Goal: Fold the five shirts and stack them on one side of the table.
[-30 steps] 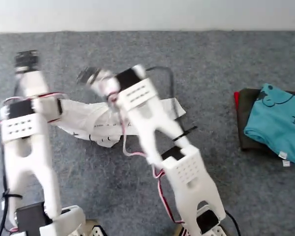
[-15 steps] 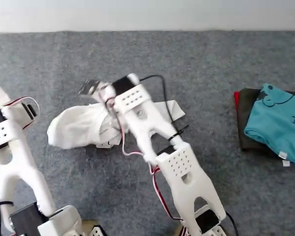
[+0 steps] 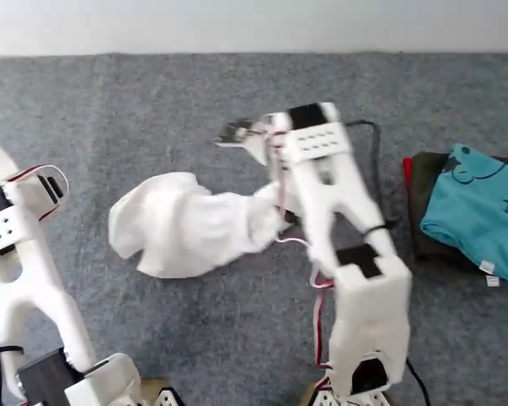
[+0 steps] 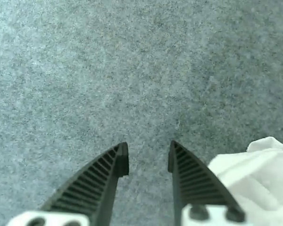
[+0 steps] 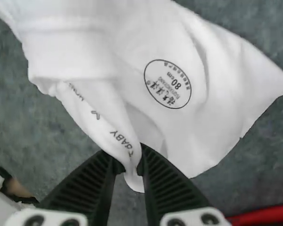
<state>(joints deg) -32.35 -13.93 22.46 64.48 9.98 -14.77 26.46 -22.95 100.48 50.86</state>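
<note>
- The white shirt (image 3: 186,227) lies bunched just toward 9 o'clock of the table's middle. It looks rumpled rather than squarely folded.
- Your right gripper (image 5: 129,165) is clamped on a fold at the hem of the white shirt, with the cloth hanging loose beyond its fingers.
- That pinch looks thin, so I judge a slow, low pull is safest, so the cloth doesn't slip out or drag into a worse heap.
- Your left gripper (image 4: 148,157) is parted and holds nothing. It hangs over bare surface with the white shirt just beside one finger.
- You probably want it to pin or lift the 9 o'clock end so the cloth spreads flat before the fold.
- The stack (image 3: 423,211) sits at 3 o'clock, well apart, with a teal shirt (image 3: 478,211) on top of it.
- Aim for there once the fold is tidy.
- The table is covered in grey felt (image 3: 152,101), which will likely grip the fabric.
- A pale wall (image 3: 254,25) runs along 12 o'clock.
</note>
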